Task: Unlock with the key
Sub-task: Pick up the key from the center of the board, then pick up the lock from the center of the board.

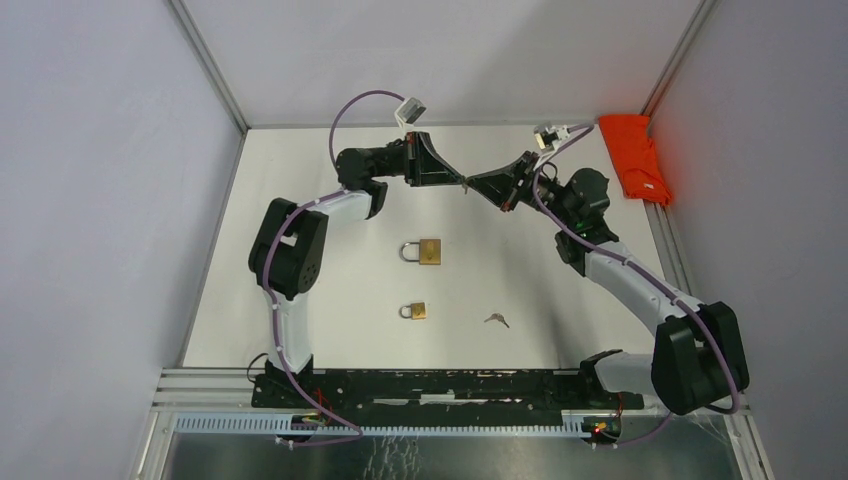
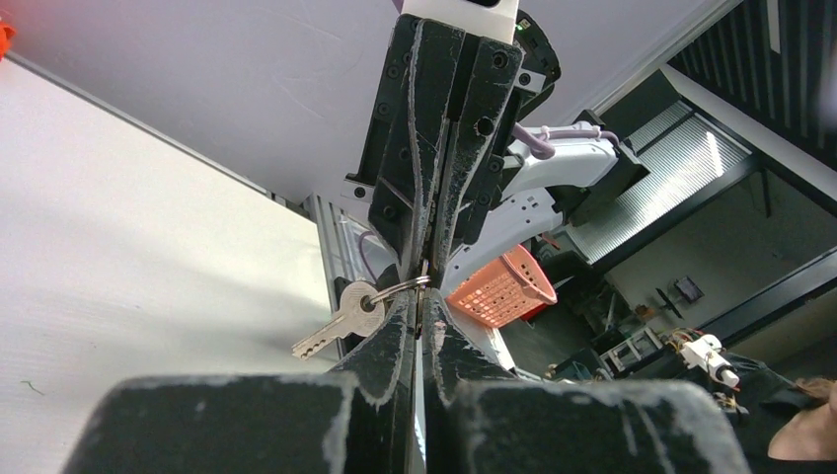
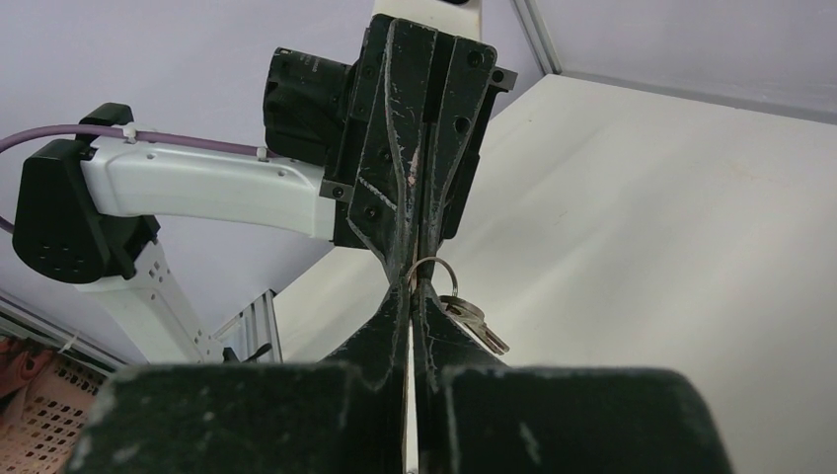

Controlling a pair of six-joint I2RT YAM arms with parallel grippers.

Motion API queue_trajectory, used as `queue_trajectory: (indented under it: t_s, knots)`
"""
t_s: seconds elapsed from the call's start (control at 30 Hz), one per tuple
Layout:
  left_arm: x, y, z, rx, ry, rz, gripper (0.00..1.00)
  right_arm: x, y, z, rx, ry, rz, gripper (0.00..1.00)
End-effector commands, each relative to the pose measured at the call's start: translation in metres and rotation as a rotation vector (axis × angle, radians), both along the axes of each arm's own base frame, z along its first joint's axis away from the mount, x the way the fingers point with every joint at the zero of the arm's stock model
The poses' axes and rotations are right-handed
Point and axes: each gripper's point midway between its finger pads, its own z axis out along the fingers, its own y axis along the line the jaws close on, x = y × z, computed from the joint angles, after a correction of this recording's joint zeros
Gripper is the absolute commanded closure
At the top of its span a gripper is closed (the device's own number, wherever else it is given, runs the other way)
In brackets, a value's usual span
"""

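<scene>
The key point(image 2: 341, 324) is a small, flat piece of metal hanging from a thin wire key ring point(image 2: 397, 289) in the air beyond the larger padlock point(image 1: 428, 252), on its far side and a little to its right. The left gripper point(image 1: 455, 181) and right gripper point(image 1: 480, 185) meet there tip to tip, each with its jaws pressed narrow. The ring is caught where the tips come together, and both seem to pinch it, though I cannot tell which one bears the load. The key should be light and rigid, but smooth and free to swing on the ring, so a hold on the ring alone gives no control of the blade. A better grip would be flat across the key's head, leaving the toothed blade free for the keyhole. The padlock is likely heavier, hard and liable to slide, so it may need bracing at the body. A smaller padlock point(image 1: 414, 311) lies nearer than the larger one, and a second key point(image 1: 496, 320) nearer and to its right. The table point(image 1: 330, 280) is smooth, pale and matte, boxed in by plain grey walls, with a red cloth point(image 1: 636, 158) far right of the padlock
</scene>
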Motion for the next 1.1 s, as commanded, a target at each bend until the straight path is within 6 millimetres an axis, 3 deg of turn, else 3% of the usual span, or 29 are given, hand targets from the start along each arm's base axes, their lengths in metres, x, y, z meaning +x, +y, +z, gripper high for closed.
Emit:
queue_trajectory:
  t_s: [0.0, 0.17, 0.23, 0.53, 0.67, 0.77, 0.8, 0.83, 0.87, 0.9, 0.97, 1.07]
  knots:
    - [-0.032, 0.011, 0.039, -0.121, -0.244, -0.018, 0.92, 0.003, 0.002, 0.028, 0.026, -0.067, 0.000, 1.00]
    - [-0.030, 0.010, 0.035, -0.110, -0.236, -0.026, 0.69, 0.006, -0.006, 0.042, -0.014, -0.099, -0.060, 1.00]
    - [-0.028, 0.010, 0.034, -0.107, -0.235, -0.027, 0.64, 0.008, -0.011, 0.047, -0.060, -0.124, -0.094, 1.00]
    - [-0.005, 0.033, 0.046, -0.098, -0.279, 0.030, 0.60, 0.009, -0.039, 0.055, -0.182, -0.156, -0.251, 1.00]
    - [0.022, 0.047, 0.041, -0.065, -0.228, 0.106, 0.68, 0.011, -0.055, 0.057, -0.236, -0.156, -0.328, 1.00]
    - [0.060, 0.044, 0.016, 0.059, -0.120, 0.230, 0.79, 0.016, -0.070, 0.052, -0.291, -0.123, -0.398, 1.00]
    - [0.083, 0.040, 0.003, 0.152, -0.104, 0.329, 0.81, 0.016, -0.074, 0.049, -0.300, -0.114, -0.411, 1.00]
    - [0.116, 0.042, -0.019, 0.324, -0.224, 0.497, 0.83, 0.016, -0.078, 0.045, -0.313, -0.104, -0.424, 1.00]
    - [0.126, 0.045, -0.049, 0.571, -0.132, 0.606, 0.87, 0.014, -0.080, 0.041, -0.321, -0.098, -0.431, 1.00]
    - [0.125, 0.047, -0.065, 0.740, -0.188, 0.634, 0.89, 0.013, -0.082, 0.038, -0.329, -0.096, -0.433, 1.00]
    - [0.114, 0.048, -0.073, 0.842, -0.158, 0.580, 0.89, 0.012, -0.087, 0.034, -0.337, -0.097, -0.447, 1.00]
    - [0.113, 0.063, -0.097, 0.964, -0.015, 0.634, 0.70, 0.010, -0.092, 0.019, -0.380, -0.060, -0.452, 1.00]
